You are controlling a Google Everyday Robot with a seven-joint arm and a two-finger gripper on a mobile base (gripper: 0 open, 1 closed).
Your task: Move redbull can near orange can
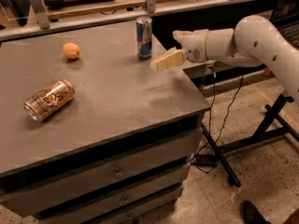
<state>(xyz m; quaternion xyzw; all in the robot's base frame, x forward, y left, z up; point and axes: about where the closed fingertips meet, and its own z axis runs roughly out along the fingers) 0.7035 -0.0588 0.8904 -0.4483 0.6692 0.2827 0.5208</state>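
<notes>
while the gripper [160, 63] hangs just right of the redbull can [144, 37], low over the right side of the table [121, 94] and apart from the can, it is spread fully open. item 1, redbull can: upright near the far edge, well apart from item 2, orange can [49, 100], lying on its side at front left. step in hand, judged: approach to grasp; come in level at mid-height, centre on the slim can, close gently lest it tip.
</notes>
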